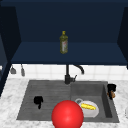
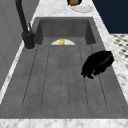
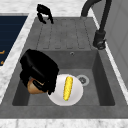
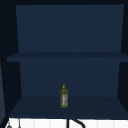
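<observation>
My right hand (image 1: pixel 111 88) hovers at the sink's right rim, fingers curled round a brown round thing (image 1: pixel 112 95). In the right side view this hand (image 3: pixel 37 67) holds the brown thing (image 3: pixel 33 86) above the basin, just beside a white plate (image 3: pixel 57 93). A yellow corn cob (image 3: pixel 67 88) lies on that plate (image 1: pixel 94 113). My left hand (image 1: pixel 38 100) floats low over the ribbed drainboard (image 1: pixel 50 91), holding nothing, its relaxed fingers hanging down. It is also the hand (image 2: pixel 98 64) near the drainboard's front edge in the left side view.
A big red ball (image 1: pixel 67 115) shows in the front view only, nearer the camera than the sink. The black faucet (image 1: pixel 67 75) stands behind the sink. A yellowish bottle (image 1: pixel 63 42) stands on the dark blue shelf (image 1: pixel 100 56) above. Another white plate (image 2: pixel 81 8) lies on the counter right of the sink.
</observation>
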You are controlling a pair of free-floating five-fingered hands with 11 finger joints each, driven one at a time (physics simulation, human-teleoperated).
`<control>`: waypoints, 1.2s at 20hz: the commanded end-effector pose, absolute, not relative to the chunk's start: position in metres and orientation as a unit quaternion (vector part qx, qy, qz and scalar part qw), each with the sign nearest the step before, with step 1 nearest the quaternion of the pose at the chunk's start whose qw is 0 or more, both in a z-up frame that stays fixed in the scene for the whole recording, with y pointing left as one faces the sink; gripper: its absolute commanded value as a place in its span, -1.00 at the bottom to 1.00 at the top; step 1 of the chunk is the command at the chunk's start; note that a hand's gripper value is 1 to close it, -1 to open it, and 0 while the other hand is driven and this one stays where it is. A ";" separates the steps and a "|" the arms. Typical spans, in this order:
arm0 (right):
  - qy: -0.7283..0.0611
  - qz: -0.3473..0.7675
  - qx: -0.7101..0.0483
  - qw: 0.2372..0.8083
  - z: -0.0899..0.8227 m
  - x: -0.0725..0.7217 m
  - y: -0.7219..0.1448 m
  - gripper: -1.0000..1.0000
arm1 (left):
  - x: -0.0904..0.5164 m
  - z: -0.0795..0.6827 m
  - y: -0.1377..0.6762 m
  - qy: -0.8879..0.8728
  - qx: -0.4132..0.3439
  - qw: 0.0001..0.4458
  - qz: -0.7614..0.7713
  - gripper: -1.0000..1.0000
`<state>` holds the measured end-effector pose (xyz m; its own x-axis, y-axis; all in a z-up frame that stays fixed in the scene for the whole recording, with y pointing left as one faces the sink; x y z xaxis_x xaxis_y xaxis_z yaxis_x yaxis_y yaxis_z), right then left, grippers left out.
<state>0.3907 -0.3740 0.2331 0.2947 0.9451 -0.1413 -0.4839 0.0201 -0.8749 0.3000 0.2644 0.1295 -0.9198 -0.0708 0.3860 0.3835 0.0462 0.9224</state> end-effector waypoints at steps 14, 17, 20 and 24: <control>-0.276 0.538 -0.445 0.660 0.277 0.319 -0.299 1.00 | 0.300 0.130 0.264 -0.704 -0.111 0.167 -0.682 0.00; -0.287 0.543 -0.445 0.652 0.292 0.312 -0.294 1.00 | 0.300 0.130 0.264 -0.704 -0.111 0.167 -0.682 0.00; -0.292 0.553 -0.435 0.648 0.306 0.305 -0.289 1.00 | 0.300 0.130 0.264 -0.704 -0.111 0.167 -0.682 0.00; -0.307 0.555 -0.434 0.640 0.325 0.300 -0.285 1.00 | 0.300 0.130 0.264 -0.704 -0.111 0.167 -0.682 0.00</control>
<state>0.3030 -0.2869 0.3105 0.2544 0.9634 -0.0849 -0.4804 0.0497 -0.8756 0.3000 0.2644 0.1295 -0.9198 -0.0708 0.3860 0.3835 0.0462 0.9224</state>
